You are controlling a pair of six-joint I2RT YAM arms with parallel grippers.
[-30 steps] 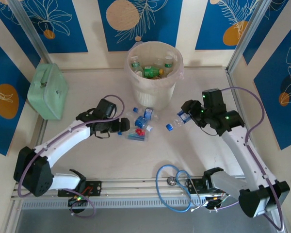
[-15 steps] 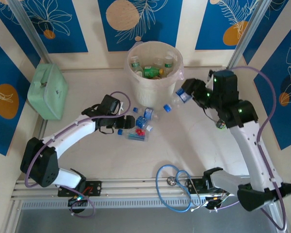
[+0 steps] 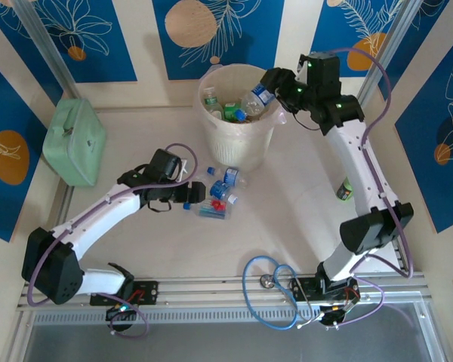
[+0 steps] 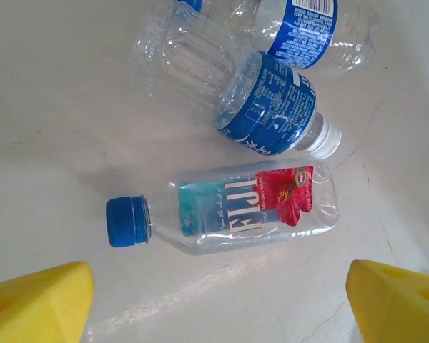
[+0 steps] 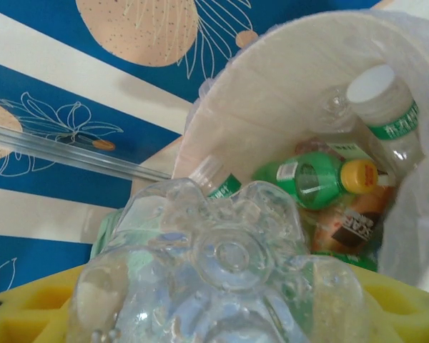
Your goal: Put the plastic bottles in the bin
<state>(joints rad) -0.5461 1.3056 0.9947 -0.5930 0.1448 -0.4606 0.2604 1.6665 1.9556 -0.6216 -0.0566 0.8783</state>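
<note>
On table [image 3: 287, 226], left of centre, we hang left gripper [image 4: 218, 300] spread wide over Fiji bottle [image 4: 229, 214], not yet turned to straddle it. Blue-label bottles [image 4: 272, 107] lie just beside. Bin [image 3: 238, 147] beyond, part full. Right gripper [image 3: 269, 87] clamps clear bottle [image 3: 254, 98], cap aimed into bin; we judge it poised for drop.

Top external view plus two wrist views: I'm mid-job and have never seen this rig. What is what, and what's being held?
Two robot arms are bolted at the table's near edge. The top view looks down from above them. Each wrist view looks along one arm's yellow fingers. The right gripper holds a clear bottle over the bin. The left gripper, fingers open, hovers above a Fiji bottle lying beside blue-labelled bottles. A mint case sits at the left.
</note>
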